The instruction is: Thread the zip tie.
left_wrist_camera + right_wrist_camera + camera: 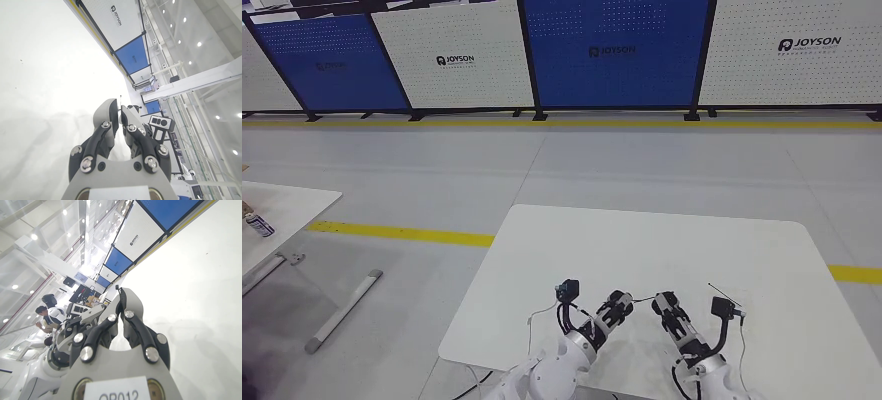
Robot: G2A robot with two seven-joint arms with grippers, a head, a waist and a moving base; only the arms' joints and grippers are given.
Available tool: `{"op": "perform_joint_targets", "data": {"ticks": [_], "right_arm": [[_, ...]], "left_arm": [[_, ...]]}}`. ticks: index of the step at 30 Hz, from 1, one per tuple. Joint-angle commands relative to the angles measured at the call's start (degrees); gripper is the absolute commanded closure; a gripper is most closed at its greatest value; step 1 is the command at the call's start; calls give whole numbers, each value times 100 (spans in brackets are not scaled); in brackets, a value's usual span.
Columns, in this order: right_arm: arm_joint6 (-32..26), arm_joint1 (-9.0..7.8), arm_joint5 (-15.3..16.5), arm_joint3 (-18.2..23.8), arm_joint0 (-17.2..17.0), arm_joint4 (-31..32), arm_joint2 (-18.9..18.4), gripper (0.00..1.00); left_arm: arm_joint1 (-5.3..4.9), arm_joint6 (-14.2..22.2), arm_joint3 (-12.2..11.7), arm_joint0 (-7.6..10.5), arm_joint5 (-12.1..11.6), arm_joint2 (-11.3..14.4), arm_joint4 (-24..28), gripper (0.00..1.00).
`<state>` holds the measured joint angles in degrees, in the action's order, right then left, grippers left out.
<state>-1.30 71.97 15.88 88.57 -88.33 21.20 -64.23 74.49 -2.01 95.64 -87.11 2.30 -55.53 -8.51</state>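
Two pincers face tip to tip over the worktop's (642, 240) near edge, the tie (641, 298) spanning the gap, its long axis running arm to arm. Your right pincer (121, 293) is clamped on the head end, head poking out; your left pincer (118, 107) is slightly open at the thin tail.

White table (662, 245) — pegboard panels (614, 60) behind

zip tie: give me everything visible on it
The zip tie is a thin black strap, plastic by the look. Its small square head pokes out past the right gripper, which pinches the strap. The other end is at the left gripper's slightly parted tips. From above it spans between them, over the white table.
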Motion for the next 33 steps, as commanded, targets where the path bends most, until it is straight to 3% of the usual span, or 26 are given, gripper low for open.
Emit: {"op": "perform_joint_targets", "data": {"ticks": [1,5,6,7,18,21,25,33], "right_arm": [[-4,5,-8,-3,4,2,0,100],[-7,13,-19,-3,3,8,-4,100],[-6,16,-21,-2,2,8,-6,100],[-5,17,-21,-2,2,6,-9,100],[-6,32,4,-2,-19,-2,-56,100],[-6,37,-1,0,-24,7,-61,100],[-7,44,9,-2,-31,4,-71,100],[-18,56,3,13,-36,16,-88,100]], "left_arm": [[0,7,-7,3,-16,-12,27,76],[-1,7,-6,-1,-29,-27,33,89],[-2,-1,-9,-1,-24,-29,22,98],[-1,-4,-12,1,-21,-27,20,100],[7,-20,10,-5,-58,3,23,100],[6,-8,22,-12,-78,13,2,90],[1,6,31,-29,-97,24,-58,95],[-7,44,30,-44,-75,40,-162,91]]}}
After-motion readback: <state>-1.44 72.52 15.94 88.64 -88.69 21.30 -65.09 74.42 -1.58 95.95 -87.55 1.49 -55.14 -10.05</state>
